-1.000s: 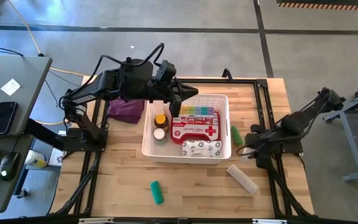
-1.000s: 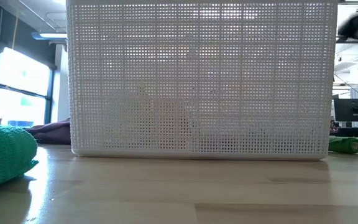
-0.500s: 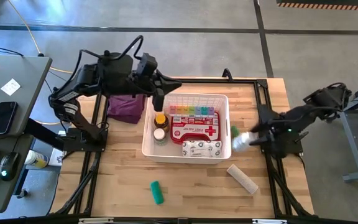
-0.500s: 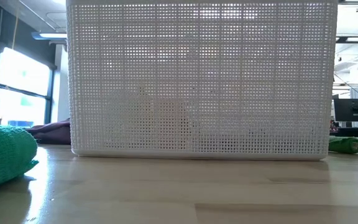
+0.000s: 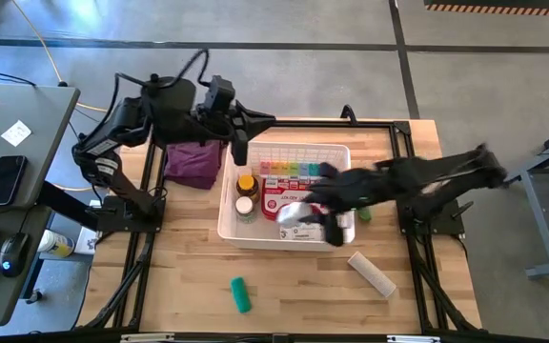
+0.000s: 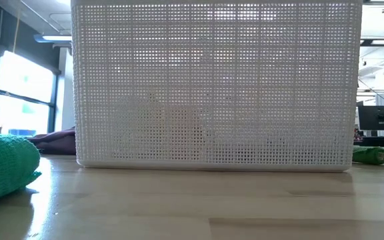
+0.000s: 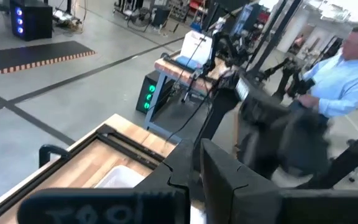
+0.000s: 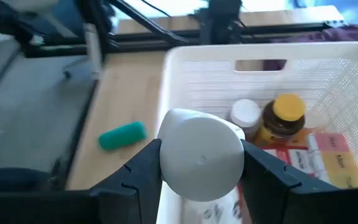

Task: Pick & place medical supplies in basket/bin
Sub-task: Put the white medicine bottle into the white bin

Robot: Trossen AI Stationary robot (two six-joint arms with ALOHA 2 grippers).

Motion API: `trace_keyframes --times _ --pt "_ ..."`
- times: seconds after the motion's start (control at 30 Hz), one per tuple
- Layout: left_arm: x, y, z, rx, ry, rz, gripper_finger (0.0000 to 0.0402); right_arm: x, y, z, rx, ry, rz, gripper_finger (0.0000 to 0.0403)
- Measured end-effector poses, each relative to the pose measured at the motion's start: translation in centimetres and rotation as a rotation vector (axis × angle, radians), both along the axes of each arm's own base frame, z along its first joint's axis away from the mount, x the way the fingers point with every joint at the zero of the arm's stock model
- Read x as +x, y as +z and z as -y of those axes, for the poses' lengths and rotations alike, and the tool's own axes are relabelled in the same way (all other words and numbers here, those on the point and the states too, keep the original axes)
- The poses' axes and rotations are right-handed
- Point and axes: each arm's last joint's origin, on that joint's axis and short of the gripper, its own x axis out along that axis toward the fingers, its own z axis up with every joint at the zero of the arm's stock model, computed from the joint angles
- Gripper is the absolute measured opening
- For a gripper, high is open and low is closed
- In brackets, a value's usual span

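The white basket (image 5: 225,217) stands mid-table and holds an amber bottle (image 8: 283,117), a white-capped bottle (image 8: 245,112), a red pouch (image 5: 289,193), a rainbow pill organizer (image 5: 289,170) and a printed packet (image 5: 303,232). My right gripper (image 8: 201,163) reaches over the basket from the right and is shut on a white bottle (image 8: 201,155). My left gripper (image 5: 240,145) hangs shut above the basket's far left corner with nothing in it. In the low view the basket's wall (image 6: 212,80) hides its contents. My right gripper pinches the white bottle by its two opposite sides (image 8: 166,158) between its two fingers (image 8: 263,168). The bottle's round end faces the wrist camera. The fingers slant down from the table's right side. The bottle hangs clear above the basket's inside.
A green roll (image 5: 241,293) lies near the front edge, and a pale wrapped roll (image 5: 372,273) lies at the front right. A green tube (image 5: 362,211) lies beside the basket's right wall. A purple cloth (image 5: 191,164) lies left of the basket. A person (image 7: 347,81) stands beyond the table.
My right gripper has risen from the table by the green tube and swung fast toward the table's left, over the basket, carrying the white bottle clear. My left gripper has drawn back from over the basket toward the table's left and far edge.
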Motion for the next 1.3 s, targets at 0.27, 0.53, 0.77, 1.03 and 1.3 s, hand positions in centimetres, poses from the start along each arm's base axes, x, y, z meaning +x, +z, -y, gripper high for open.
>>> trace_keyframes --times 0.27,0.53,0.77,1.03,1.3 --pt "-1.7 0.6 0.0 -0.013 -0.016 0.008 0.0067 8.3 -6.9 2.9 -0.052 -0.095 -0.087 0.0167" --pt "-3.9 1.4 0.4 -0.071 -0.162 0.04 0.0067 12.5 -13.2 6.9 0.023 -0.14 -0.216 0.0167" --pt "-4.8 1.9 0.2 -0.051 -0.105 0.065 0.0067 12.6 -14.3 7.4 0.05 -0.1 -0.27 0.0167" --pt "-4.2 1.7 0.1 -0.048 -0.08 0.063 0.0067 12.2 -13.7 7.0 0.064 0.005 -0.268 0.0167" --pt "-3.0 1.2 0.1 -0.071 -0.044 0.047 0.0067 12.2 -15.0 7.1 -0.001 0.098 -0.257 0.0167"
